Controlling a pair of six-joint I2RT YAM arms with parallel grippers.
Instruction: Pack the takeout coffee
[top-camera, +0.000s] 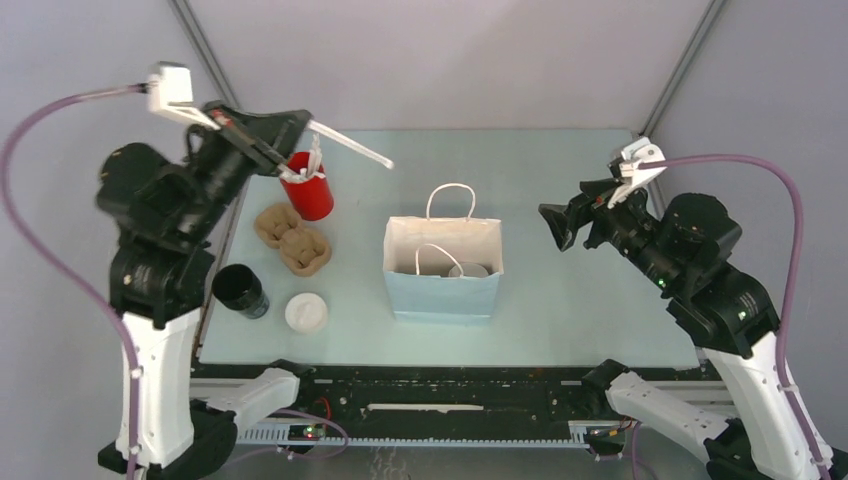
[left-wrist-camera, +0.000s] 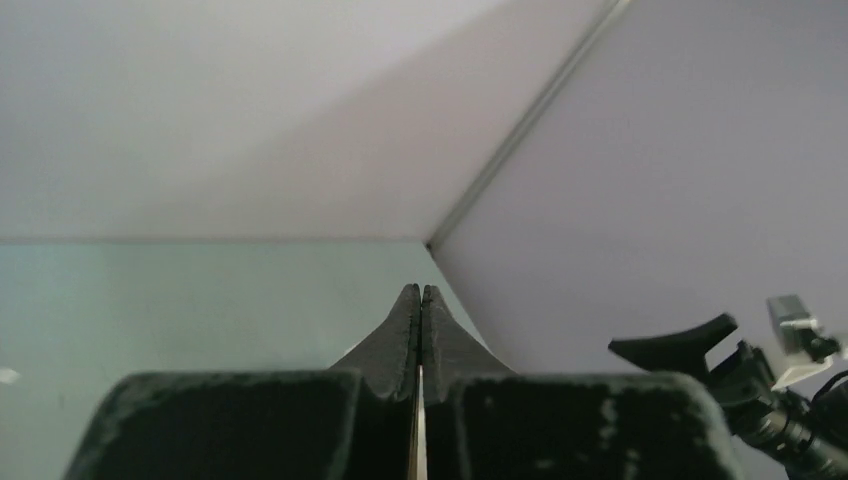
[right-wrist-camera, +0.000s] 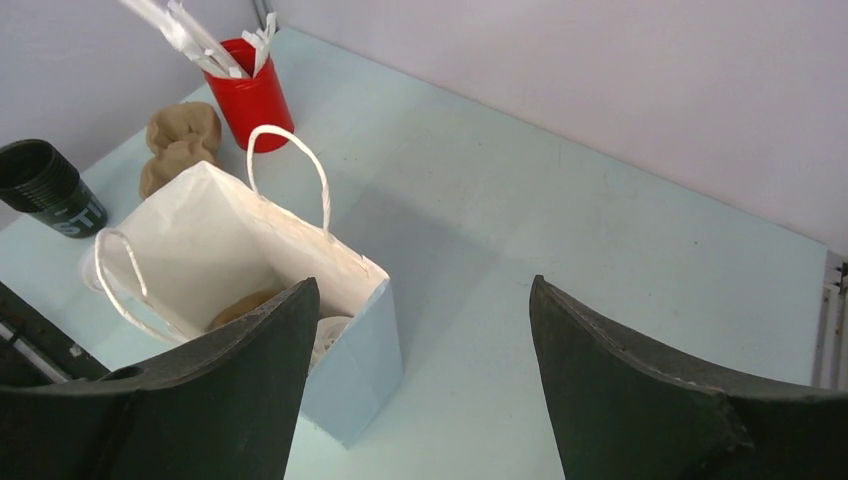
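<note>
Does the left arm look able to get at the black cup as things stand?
Probably yes: the black cup stands free beside that arm's base, nothing over it, though the left pincer is shut.

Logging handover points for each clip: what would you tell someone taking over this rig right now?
Left gripper: shut, raised near the red plastic cup of white cutlery.
Right gripper: open, empty, to the right of the light blue paper bag.
Small black disposable cup: uncovered, at the near left of the table. Its round white plastic lid lies apart beside it. The bag stands upright and open.
Done: neither cup nor lid is packed.
Left: put the lid on the cup, then the cup into the bag.
</note>
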